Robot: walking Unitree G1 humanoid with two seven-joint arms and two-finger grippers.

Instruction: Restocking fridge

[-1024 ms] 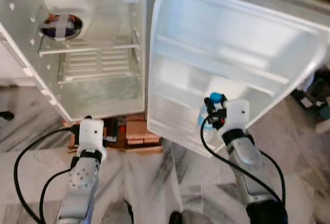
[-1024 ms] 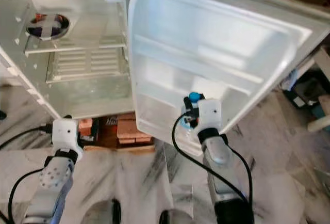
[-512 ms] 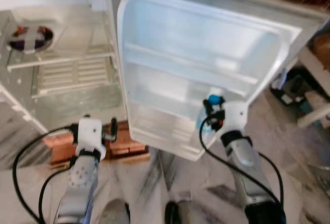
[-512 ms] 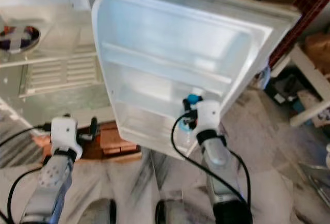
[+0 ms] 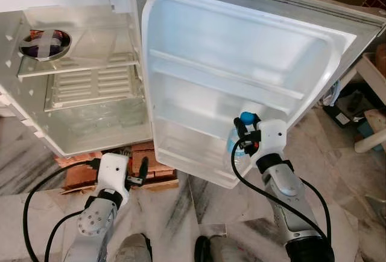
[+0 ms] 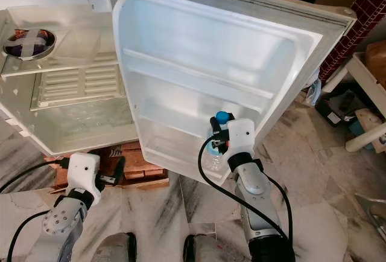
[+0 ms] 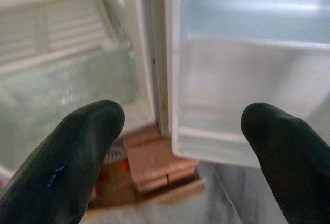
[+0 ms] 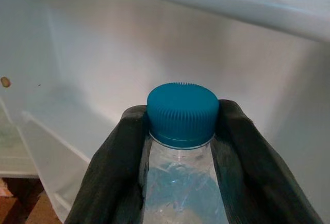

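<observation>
One bottle (image 8: 181, 182), clear plastic w/ blue cap (image 6: 222, 117), sits clamped in the right gripper (image 8: 180, 146): both black fingers (image 8: 116, 167) press the neck just under the cap, bottle upright, body hanging below the grip. Right gripper holds it up against the inner face of the open fridge door (image 5: 241, 63), at the lower door shelf (image 5: 199, 153); can't tell if the bottle base rests on anything. Above the gripper runs the door's upper rail (image 5: 226, 75), w/ the door's top pocket beyond that. Behind the fingers in the right wrist view: pale door liner, plus a shelf edge slanting away to one side.

Left gripper (image 7: 180, 146) is low, well apart from the right one, fingers spread wide w/ nothing between them. Its two black fingertips (image 7: 72, 152) frame the gap where the door's hinge side meets the fridge cabinet (image 5: 78, 93). Past those fingers: a stack of bricks (image 5: 151, 156) under the fridge's front edge, near the left gripper. Cabinet interior is white, w/ a wire-slat shelf (image 5: 90, 84) and a round metal bowl of packaged food, up near the top corner.

Floor (image 5: 181, 207) is grey-veined marble. Black cables (image 5: 36, 207) loop off both silver arms. To the right gripper's outer side, beyond the door edge, clutter and a white bench-like thing (image 6: 368, 81) stand on the floor.
</observation>
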